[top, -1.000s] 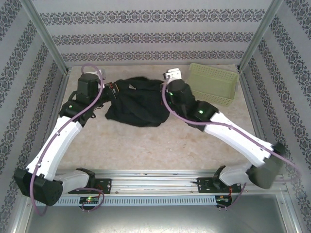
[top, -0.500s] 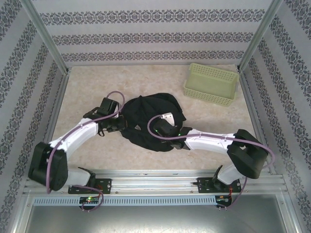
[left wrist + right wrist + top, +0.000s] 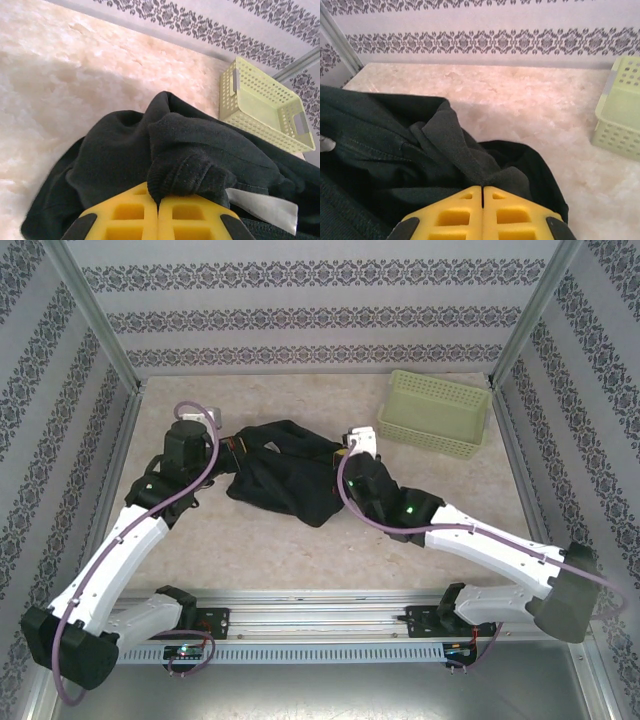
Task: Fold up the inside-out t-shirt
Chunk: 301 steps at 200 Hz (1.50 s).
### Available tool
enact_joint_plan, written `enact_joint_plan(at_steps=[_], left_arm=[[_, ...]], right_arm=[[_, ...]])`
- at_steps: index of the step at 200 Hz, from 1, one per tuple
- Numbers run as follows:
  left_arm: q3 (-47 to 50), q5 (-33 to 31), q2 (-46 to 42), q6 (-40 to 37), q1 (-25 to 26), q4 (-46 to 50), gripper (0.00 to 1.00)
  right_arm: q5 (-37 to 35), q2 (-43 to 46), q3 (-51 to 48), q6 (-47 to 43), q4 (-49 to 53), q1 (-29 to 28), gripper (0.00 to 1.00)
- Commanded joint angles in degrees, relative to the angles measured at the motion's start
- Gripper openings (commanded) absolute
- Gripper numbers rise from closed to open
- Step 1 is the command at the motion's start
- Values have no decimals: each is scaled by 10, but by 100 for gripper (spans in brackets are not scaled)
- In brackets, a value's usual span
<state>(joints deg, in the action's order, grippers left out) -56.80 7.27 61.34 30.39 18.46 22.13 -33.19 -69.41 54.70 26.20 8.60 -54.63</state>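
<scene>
Top external view: we see the black inside-out t-shirt [image 3: 290,478] held up above the pale marbled table [image 3: 300,550], between the two arms and near the pale green basket [image 3: 435,412] at back right. In the wrist views, the left gripper [image 3: 158,200] and the right gripper [image 3: 482,192] each pinch a fold of its cloth, yellow jaws pressed together. A small white tag [image 3: 265,209] shows beside the left gripper; we cannot read any writing on it.

The left gripper [image 3: 158,204] and right gripper [image 3: 482,192] swung away from the table's [image 3: 300,400] near edge toward its far edge, dragging the inside-out t-shirt [image 3: 290,475] along and stretching it wider between them.
</scene>
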Motion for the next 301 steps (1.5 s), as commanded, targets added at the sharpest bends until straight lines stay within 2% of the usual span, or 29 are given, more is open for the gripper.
enact_joint_plan(at_steps=[1, 16, 42, 68, 85, 109, 127, 151, 181, 214, 238, 272, 301], left_arm=[[65, 28, 54, 0, 1, 13, 9], [99, 55, 67, 4, 6, 5, 15], [127, 59, 64, -4, 19, 20, 31], [106, 24, 61, -14, 45, 74, 46], [85, -11, 63, -12, 79, 108, 54], [84, -41, 59, 8, 117, 110, 58], [88, -38, 70, 22, 120, 98, 58], [79, -36, 98, 31, 126, 98, 52], [90, -25, 116, 37, 131, 77, 39], [88, -42, 124, 29, 131, 88, 14], [104, -52, 103, 17, 131, 99, 0], [148, -39, 33, 10, 137, 105, 0], [174, -49, -34, 9, 140, 118, 0]], right_arm=[[-2, -40, -83, 64, 21, -8, 0], [20, -67, -116, 110, 10, -16, 0], [36, -98, -135, 156, 8, -34, 0], [39, -114, -136, 162, 15, -49, 0], [42, -119, -129, 160, 25, -58, 0], [33, -122, -120, 154, 32, -73, 0], [35, -127, -114, 156, 34, -77, 0], [36, -133, -109, 150, 32, -84, 0], [48, -134, -104, 143, 36, -88, 2], [85, -113, -99, 116, 43, -78, 22], [108, -100, -78, 99, 76, -57, 37], [152, -109, -41, 80, 103, -32, 42], [182, -156, 1, 77, 126, -28, 42]])
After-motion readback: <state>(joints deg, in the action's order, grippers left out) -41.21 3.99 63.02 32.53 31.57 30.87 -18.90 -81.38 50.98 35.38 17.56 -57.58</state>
